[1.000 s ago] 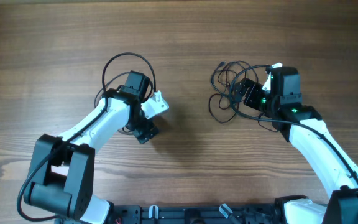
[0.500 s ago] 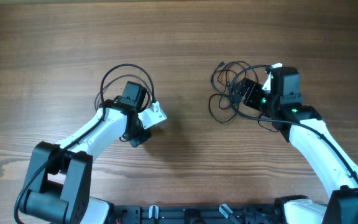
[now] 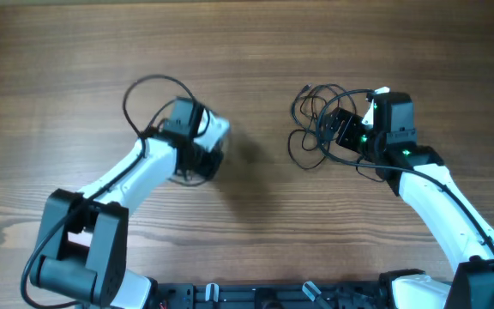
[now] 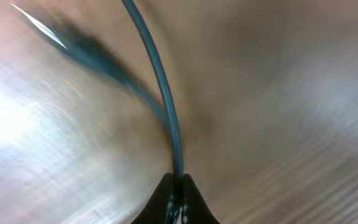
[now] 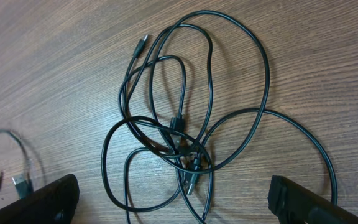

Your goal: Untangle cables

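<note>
Partly done: left gripper (image 4: 178, 191) pinches one separate cable (image 4: 160, 81) at left; right gripper (image 5: 179, 202) hovers spread above the knotted bundle (image 5: 185, 149)

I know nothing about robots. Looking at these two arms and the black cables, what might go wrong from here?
1. The left gripper pinches a single cable at its very fingertips; it may slip out when pulled.
2. The cable loop beside the left wrist might snag on the arm.
3. The right gripper hangs open over the knotted bundle; closing there may catch several strands and tighten the knot.
</note>
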You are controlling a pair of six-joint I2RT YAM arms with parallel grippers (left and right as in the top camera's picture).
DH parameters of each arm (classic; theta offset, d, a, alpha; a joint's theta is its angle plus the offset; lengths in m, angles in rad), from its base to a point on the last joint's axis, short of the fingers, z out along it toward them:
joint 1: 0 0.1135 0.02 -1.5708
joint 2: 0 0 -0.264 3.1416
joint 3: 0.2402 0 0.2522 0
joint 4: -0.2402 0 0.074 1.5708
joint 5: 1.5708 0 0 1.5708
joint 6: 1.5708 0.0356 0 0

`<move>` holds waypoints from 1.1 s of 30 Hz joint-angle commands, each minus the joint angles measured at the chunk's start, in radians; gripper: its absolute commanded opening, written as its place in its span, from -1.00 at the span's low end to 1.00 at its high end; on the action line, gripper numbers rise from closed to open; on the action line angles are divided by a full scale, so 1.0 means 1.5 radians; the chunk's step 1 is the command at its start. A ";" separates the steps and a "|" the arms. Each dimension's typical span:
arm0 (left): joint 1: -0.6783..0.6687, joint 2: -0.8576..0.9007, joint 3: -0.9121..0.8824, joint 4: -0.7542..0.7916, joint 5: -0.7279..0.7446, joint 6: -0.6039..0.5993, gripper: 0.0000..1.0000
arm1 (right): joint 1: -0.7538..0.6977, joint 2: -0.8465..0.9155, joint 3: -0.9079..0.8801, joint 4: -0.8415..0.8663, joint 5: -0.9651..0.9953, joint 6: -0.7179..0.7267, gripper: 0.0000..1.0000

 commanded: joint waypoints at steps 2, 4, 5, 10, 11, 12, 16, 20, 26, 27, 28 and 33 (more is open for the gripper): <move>0.043 -0.040 0.121 0.020 -0.010 -0.151 -0.92 | 0.001 0.006 0.001 0.001 -0.001 0.003 0.99; 0.061 -0.046 0.156 0.020 -0.048 -0.169 -0.92 | 0.001 0.006 0.001 0.001 -0.001 0.003 0.99; 0.072 -0.046 0.171 0.021 -0.101 -0.168 -0.92 | 0.001 0.006 0.001 0.001 -0.001 0.003 0.99; 0.096 -0.046 0.175 -0.120 -0.253 0.086 -0.92 | 0.001 0.006 0.001 0.001 -0.001 0.003 0.99; 0.096 -0.046 0.175 -0.155 -0.253 0.122 -0.92 | 0.001 0.006 0.001 0.001 -0.001 0.004 0.99; 0.096 -0.046 0.175 -0.190 -0.253 0.151 -0.92 | 0.001 0.006 0.001 0.001 -0.001 0.003 0.99; 0.095 -0.046 0.174 -0.276 -0.241 0.182 -0.92 | 0.001 0.006 0.001 0.001 -0.001 0.003 1.00; 0.094 -0.045 0.152 -0.354 -0.187 0.108 -0.88 | 0.001 0.006 0.001 0.001 -0.001 0.003 1.00; 0.052 -0.045 0.012 -0.288 -0.174 0.134 -0.52 | 0.001 0.006 0.001 0.001 -0.001 0.003 1.00; 0.041 -0.045 -0.009 -0.265 -0.175 0.159 -0.39 | 0.001 0.006 0.001 0.001 -0.001 0.003 1.00; 0.033 -0.045 -0.022 -0.245 -0.175 0.170 -0.04 | 0.001 0.006 0.001 0.001 -0.001 0.003 0.99; 0.012 -0.045 -0.033 -0.208 -0.175 0.172 1.00 | 0.001 0.006 0.001 0.001 -0.001 0.004 1.00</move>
